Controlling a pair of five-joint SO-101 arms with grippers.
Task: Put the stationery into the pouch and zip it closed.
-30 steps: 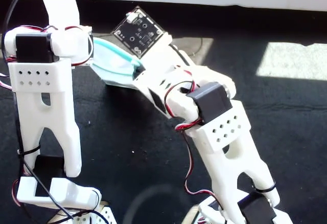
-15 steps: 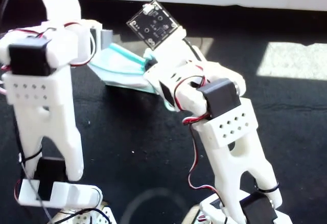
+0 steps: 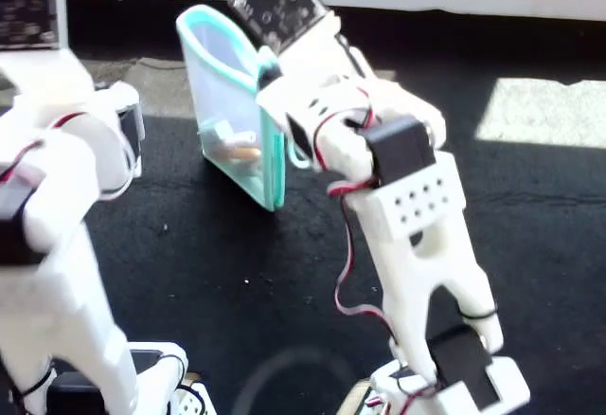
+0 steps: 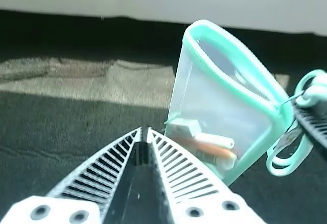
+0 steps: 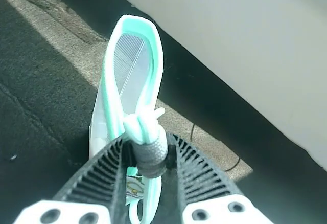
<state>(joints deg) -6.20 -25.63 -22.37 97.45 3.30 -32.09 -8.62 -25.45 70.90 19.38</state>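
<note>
I note the pouch point(image 3: 222, 102) as smooth translucent plastic with mint trim, the table point(image 3: 218, 273) as matt black cloth, the left tool as white ribbed plastic and right tool as black ribbed plastic.

pouch point(image 3: 225, 93) mouth gaping upward, right hand point(image 5: 146, 143) crowding one end of it

The pouch point(image 3: 222, 93) is clear with mint-green edging. The stationery point(image 4: 214, 147) inside it is orange and white, the mat point(image 3: 237, 263) under it black.
</note>
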